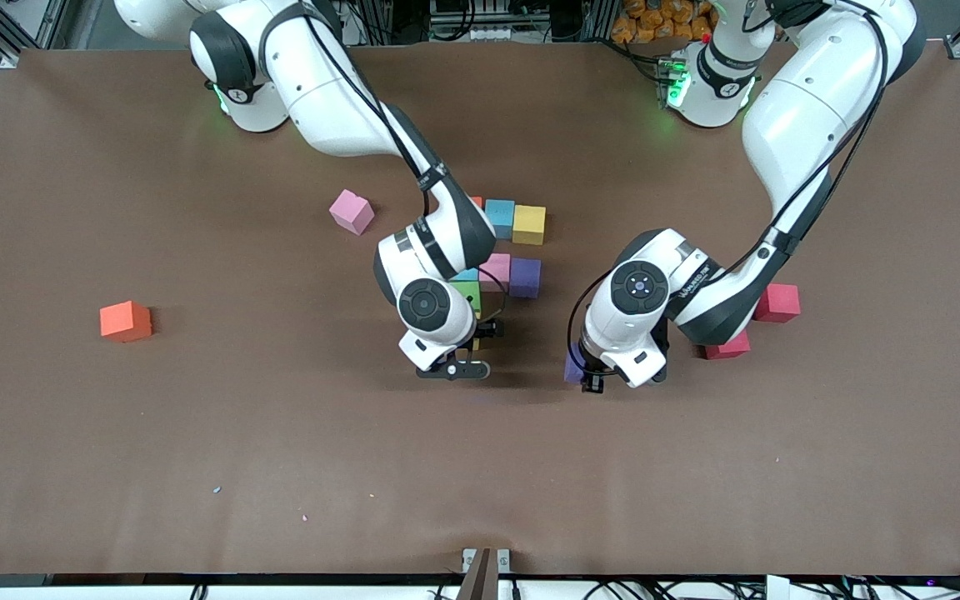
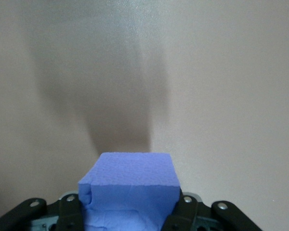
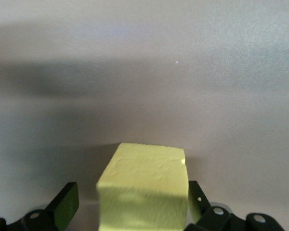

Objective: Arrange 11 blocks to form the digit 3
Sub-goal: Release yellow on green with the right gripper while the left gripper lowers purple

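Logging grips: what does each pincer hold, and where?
Left pincer clamps a purple block by two facing sides. Right pincer stands open around a yellow block.

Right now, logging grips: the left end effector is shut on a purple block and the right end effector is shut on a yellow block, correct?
Not quite. The right end effector is open: the right wrist view shows gaps beside the yellow block. The left end effector is shut on the purple block.

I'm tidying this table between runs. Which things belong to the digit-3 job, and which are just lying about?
Job:
- placed blocks
- yellow block between the open right gripper
- purple block in the left gripper
- loose pink, orange, red blocks

Lying about:
- nothing visible
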Robot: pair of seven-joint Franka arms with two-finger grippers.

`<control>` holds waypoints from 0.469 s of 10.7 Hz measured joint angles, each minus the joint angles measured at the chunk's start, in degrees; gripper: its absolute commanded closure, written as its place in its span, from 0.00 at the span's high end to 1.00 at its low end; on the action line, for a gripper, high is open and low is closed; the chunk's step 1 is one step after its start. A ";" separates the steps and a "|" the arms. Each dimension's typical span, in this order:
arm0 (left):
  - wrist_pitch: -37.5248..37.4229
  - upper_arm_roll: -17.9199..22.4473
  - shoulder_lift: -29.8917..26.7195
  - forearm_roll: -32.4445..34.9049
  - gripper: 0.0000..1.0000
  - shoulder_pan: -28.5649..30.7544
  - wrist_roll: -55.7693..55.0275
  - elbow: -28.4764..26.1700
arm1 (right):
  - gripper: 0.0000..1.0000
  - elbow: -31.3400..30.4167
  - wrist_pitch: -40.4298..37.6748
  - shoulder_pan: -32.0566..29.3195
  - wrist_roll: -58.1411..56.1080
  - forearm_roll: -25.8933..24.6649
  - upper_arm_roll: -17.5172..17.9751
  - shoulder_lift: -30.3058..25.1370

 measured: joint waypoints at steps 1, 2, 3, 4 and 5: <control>0.00 0.00 0.02 -0.18 0.00 -0.13 0.00 0.13 | 1.00 0.21 -0.96 -0.05 0.03 0.00 -0.12 -1.17; -0.12 0.00 0.04 -0.75 0.00 -0.44 0.00 0.26 | 1.00 0.29 -2.08 -0.11 0.05 -0.07 -0.27 -2.58; -0.39 0.09 0.06 -1.76 0.00 -0.83 0.00 0.45 | 1.00 0.33 -3.20 -0.13 0.05 -0.17 -0.66 -3.83; -0.70 0.71 0.08 -3.10 0.00 -1.73 0.00 0.85 | 1.00 0.36 -4.71 -0.12 -0.01 -0.26 -1.83 -4.90; -0.86 2.08 0.11 -4.56 0.00 -3.34 0.00 1.51 | 1.00 0.38 -6.65 -0.16 -0.53 -0.29 -3.36 -5.84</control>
